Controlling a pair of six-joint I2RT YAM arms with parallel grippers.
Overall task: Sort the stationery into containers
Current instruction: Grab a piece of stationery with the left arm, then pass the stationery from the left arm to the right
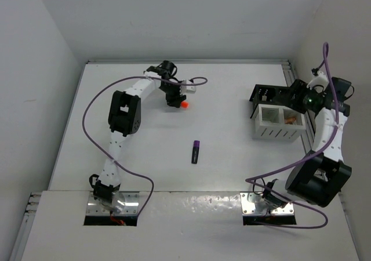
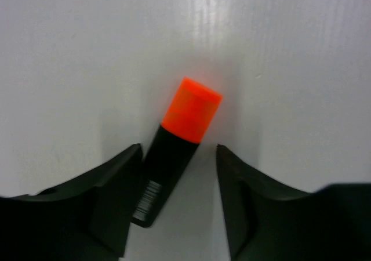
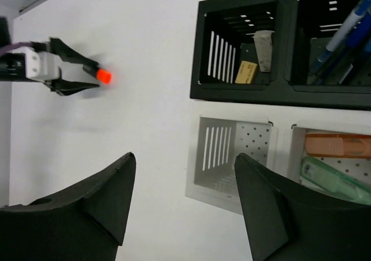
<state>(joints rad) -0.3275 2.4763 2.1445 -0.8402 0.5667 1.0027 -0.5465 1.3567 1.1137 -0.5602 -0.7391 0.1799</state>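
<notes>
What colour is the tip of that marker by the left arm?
Bright orange cap on a black highlighter; clearest in the left wrist view.

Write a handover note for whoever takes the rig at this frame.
Left gripper: open, astride the orange-capped black highlighter lying on the table, not yet clamped.
Right gripper: open, empty, above the black organiser and white box.
Done: erasers and blue pens in the black organiser; orange highlighter and mint green highlighter in the white box.
Left: that highlighter, plus the purple highlighter mid-table.

Robot lab cell: white table (image 1: 232,168), plain white walls (image 1: 174,17) (2 arms (image 1: 124,113) (image 1: 327,136) bolted on).
</notes>
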